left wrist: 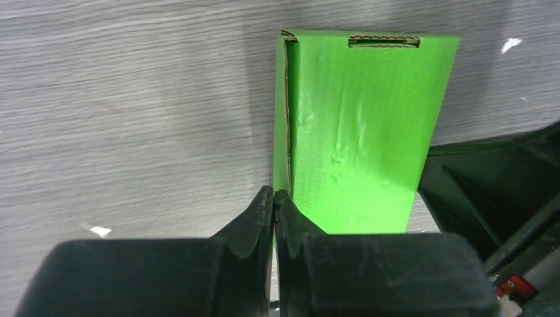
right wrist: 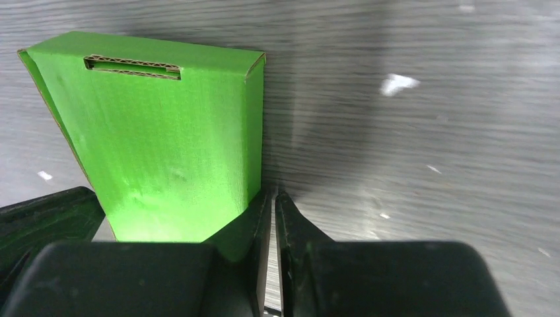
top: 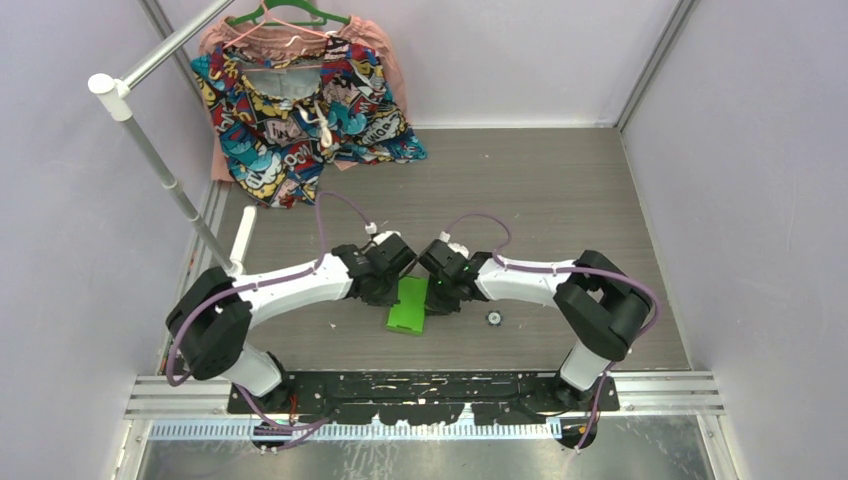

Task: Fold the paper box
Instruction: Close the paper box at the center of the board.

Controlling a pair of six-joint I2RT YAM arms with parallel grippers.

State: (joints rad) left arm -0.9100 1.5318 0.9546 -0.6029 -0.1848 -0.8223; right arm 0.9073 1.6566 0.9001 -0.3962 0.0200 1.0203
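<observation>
The left gripper (left wrist: 273,196) filled the foot of its own wrist view. Its two black fingers were almost tip to tip with only a thin slit between them, and I could not tell whether a sliver of card was caught there. The tips sat right at one long edge of the paper box (left wrist: 360,132).

The right gripper (right wrist: 272,197) was all but closed too, with only a hairline gap between its fingers and nothing to be seen in it. The finger on the box's side overlapped the opposite long edge.

The box lay flat on the grey wood-grain table (top: 560,200), folded into a slim rectangle between the two grippers. In the top view its long axis ran near to far, from the arm bases' side towards the back wall, tilted a little. The end with the narrow slot pointed away from both sets of fingers.

Well apart, in the far left corner, sat a patterned garment (top: 300,100) with a green hanger (top: 290,14) at its top.
</observation>
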